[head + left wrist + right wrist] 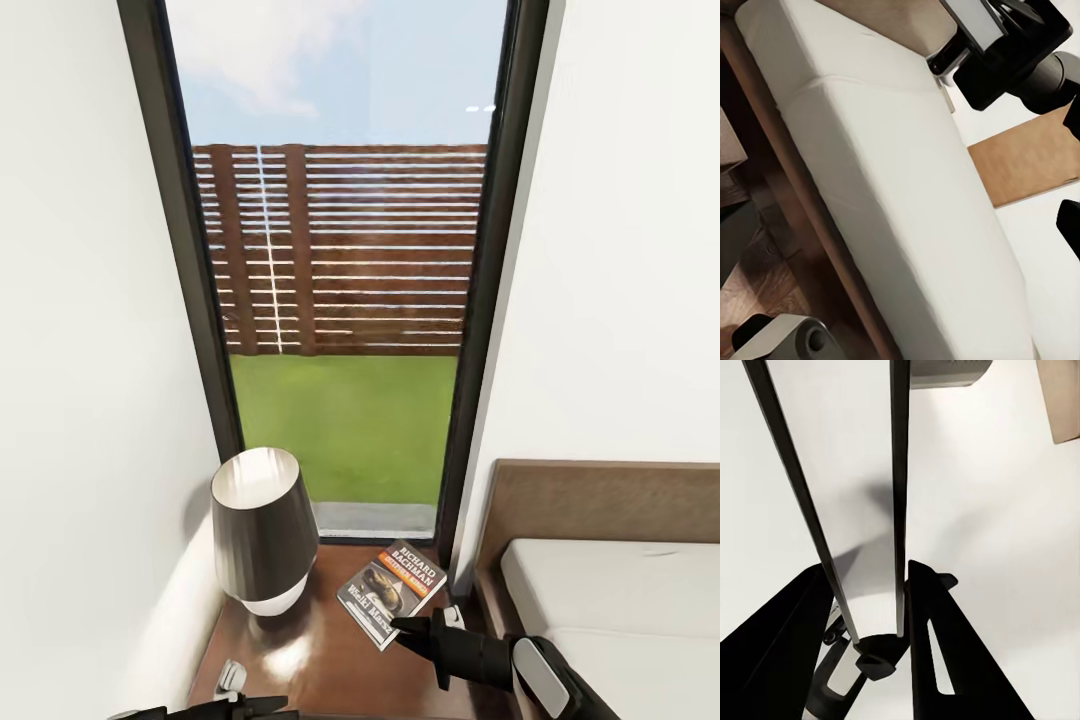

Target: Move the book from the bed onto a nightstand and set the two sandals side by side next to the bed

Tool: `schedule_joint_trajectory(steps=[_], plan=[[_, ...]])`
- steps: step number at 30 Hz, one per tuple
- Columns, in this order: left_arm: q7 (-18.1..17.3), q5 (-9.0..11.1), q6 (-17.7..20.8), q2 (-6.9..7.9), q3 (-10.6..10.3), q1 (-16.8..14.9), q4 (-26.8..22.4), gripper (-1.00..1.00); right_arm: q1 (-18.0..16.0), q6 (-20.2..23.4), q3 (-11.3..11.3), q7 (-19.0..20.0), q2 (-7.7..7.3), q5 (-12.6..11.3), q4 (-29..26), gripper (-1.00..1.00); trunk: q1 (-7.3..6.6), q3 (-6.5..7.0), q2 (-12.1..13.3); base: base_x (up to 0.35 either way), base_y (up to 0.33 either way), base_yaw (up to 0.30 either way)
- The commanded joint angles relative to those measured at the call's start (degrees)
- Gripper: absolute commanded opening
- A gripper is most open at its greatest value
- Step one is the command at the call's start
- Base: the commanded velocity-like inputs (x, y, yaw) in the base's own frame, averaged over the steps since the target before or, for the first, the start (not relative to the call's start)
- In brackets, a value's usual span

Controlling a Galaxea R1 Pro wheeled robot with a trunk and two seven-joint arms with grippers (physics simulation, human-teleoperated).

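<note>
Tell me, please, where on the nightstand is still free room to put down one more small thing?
On the nightstand, bare wood lies at the front, between the lamp and the right gripper. The back is crowded: lamp at left, book at right.

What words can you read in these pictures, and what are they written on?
"RICHARD BACHMAN": white letters at the top of the book cover, on the nightstand.
Orange band under the name: too small to read.
Big white title lower on the cover: blurred and partly hidden, unreadable.
</note>
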Motion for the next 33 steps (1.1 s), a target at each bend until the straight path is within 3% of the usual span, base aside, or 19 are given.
schedule_joint_trajectory(steps=[1, 33], plan=[[-0.08, 0.54, 0.60, 0.06, -0.39, -0.06, -0.03, 1.00, -0.05, 0.05, 0.23, 0.29, -0.06, -0.04, 0.00, -1.00, 0.24, -0.28, -0.50, 0.000, 0.000, 0.000], [0.03, 0.54, 0.58, -0.01, -0.41, -0.02, -0.03, 1.00, -0.05, 0.05, 0.23, 0.29, 0.04, -0.04, 0.03, -1.00, 7.27, -6.03, -13.33, 0.000, 0.000, 0.000]])
